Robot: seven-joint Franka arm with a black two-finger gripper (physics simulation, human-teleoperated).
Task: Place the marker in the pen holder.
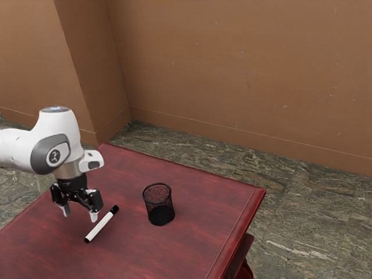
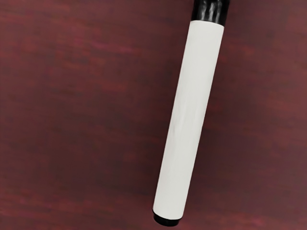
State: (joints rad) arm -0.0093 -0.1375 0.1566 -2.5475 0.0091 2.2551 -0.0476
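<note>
My gripper (image 1: 80,215) hangs above the table toward the exterior view's left, its two fingers wide apart with nothing between them. The white marker (image 1: 101,226) with black ends lies flat on the red table, a little to the exterior view's right of the fingers and below them. In the wrist view the marker (image 2: 188,120) stretches across the tabletop under my hand, one black end cut off by the edge. The black mesh pen holder (image 1: 158,204) stands upright on the table, apart from the marker, on the exterior view's right of it.
The red wooden table (image 1: 192,244) has its edge beyond the pen holder, on the exterior view's right. A brown wall (image 1: 244,75) rises behind it, past a strip of stone floor (image 1: 314,215).
</note>
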